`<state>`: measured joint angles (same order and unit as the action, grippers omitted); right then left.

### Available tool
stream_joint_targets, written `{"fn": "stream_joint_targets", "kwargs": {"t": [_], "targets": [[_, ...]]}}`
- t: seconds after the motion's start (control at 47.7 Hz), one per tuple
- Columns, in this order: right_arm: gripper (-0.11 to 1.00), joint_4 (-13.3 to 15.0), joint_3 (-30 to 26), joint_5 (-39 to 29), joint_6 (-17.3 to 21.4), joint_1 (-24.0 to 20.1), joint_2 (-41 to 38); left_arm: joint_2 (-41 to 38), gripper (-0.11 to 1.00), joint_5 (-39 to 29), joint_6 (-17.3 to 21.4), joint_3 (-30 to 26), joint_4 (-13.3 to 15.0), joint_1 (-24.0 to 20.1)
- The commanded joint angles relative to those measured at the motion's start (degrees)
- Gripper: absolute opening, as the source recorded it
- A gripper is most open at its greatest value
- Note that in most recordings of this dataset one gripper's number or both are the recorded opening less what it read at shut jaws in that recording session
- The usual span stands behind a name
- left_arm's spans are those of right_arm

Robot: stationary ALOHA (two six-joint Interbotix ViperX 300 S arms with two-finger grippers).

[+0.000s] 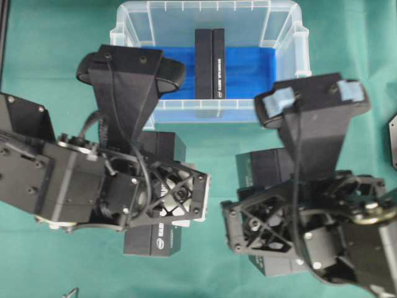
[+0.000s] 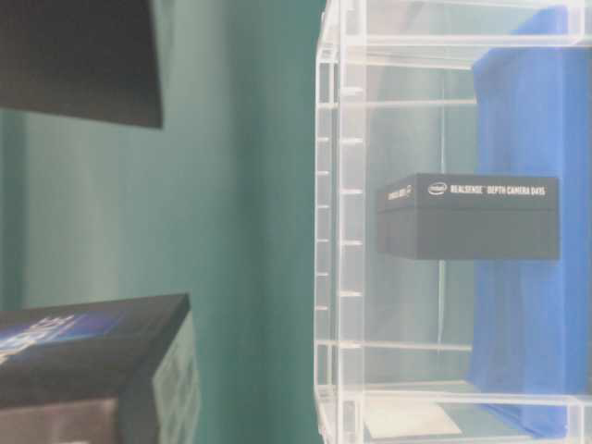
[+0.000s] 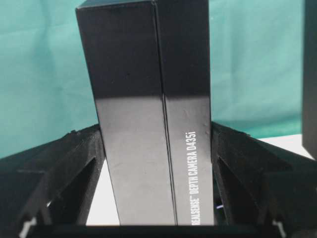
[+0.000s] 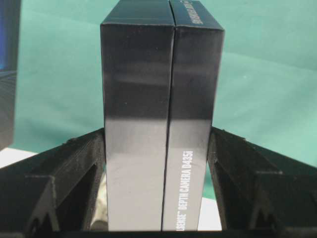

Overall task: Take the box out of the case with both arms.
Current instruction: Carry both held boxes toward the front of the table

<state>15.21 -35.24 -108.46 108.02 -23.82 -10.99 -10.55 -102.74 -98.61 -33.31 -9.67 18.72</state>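
Overhead exterior view: the box (image 1: 209, 62) stands upright on the blue liner (image 1: 260, 68) inside the case (image 1: 115, 37), untouched. My left hand (image 3: 156, 148) looks clamped on a carton (image 3: 133, 99), and my right hand (image 4: 157, 148) on a twin carton (image 4: 138, 89). I judge the lift-out under way. Next I'd park both cartons.

**Layout: case at the rear, two boxes in front**

The case (image 1: 298, 37) sits at the rear centre of the table (image 1: 49, 49). The centre box (image 1: 209, 62) stands inside it on the liner (image 1: 260, 68), apart from both side walls. In front of the case, the left box (image 3: 143, 124) lies between the left gripper (image 3: 156, 148) fingers. To its right, the right box (image 4: 158, 99) lies between the right gripper (image 4: 157, 148) fingers, touching both.
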Motion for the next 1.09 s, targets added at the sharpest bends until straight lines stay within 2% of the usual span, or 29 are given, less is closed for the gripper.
{"fn": "stream_joint_targets", "kwargs": {"t": [0.0, 0.189, 0.315, 0.629, 0.86, 1.07], "targets": [[0.65, 0.26, -0.26, 0.97, 0.00, 0.35, 0.79, 2.37, 0.63, 1.32, 0.00, 0.79, -0.26, 0.79], [0.65, -0.09, 2.81, 3.08, 0.62, 0.35, 0.09, 2.90, 0.63, 4.92, -0.35, 6.24, -0.26, 2.29], [0.65, -0.44, 6.86, 6.86, 0.88, 0.35, 0.00, 3.60, 0.63, 8.09, -0.79, 10.81, -0.26, 2.81], [0.65, -2.37, 17.58, 18.63, 2.64, 0.44, 0.00, 7.47, 0.63, 19.42, -5.80, 25.49, -0.26, 3.25], [0.65, -2.37, 23.91, 23.64, 5.36, 0.44, 0.00, 9.40, 0.63, 27.16, -9.58, 34.54, -0.26, 3.43], [0.65, -1.05, 29.18, 28.74, 5.10, 0.44, 0.00, 8.88, 0.63, 33.49, -9.76, 39.55, -0.35, 3.43]]}}
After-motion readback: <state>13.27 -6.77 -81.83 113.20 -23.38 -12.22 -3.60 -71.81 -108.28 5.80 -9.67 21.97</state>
